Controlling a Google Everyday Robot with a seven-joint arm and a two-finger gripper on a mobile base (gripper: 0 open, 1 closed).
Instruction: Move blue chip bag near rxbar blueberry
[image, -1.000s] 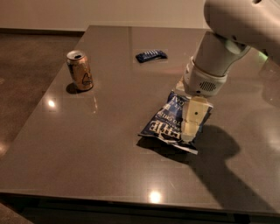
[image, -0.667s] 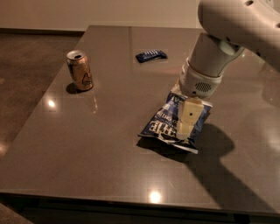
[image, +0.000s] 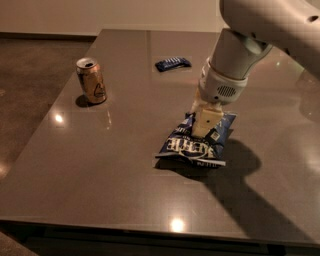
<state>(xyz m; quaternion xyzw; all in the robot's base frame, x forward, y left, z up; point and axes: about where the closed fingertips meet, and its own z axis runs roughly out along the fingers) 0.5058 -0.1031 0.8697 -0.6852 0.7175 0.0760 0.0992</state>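
The blue chip bag (image: 192, 147), dark blue with white lettering, lies on the table right of centre, with its far edge bunched up. My gripper (image: 201, 131) comes down from the upper right and is closing on the bag's far edge; one pale finger (image: 204, 122) shows over the bag. The rxbar blueberry (image: 173, 63), a small flat dark-blue wrapper, lies farther back on the table, well apart from the bag.
A tan drink can (image: 92, 81) stands upright at the left of the brown table (image: 100, 175). The arm's white body (image: 235, 60) reaches in from the upper right. The table's front edge runs along the bottom, with floor to the left.
My gripper has moved a little left. The bag's far edge has bunched up and its near edge has shifted slightly back.
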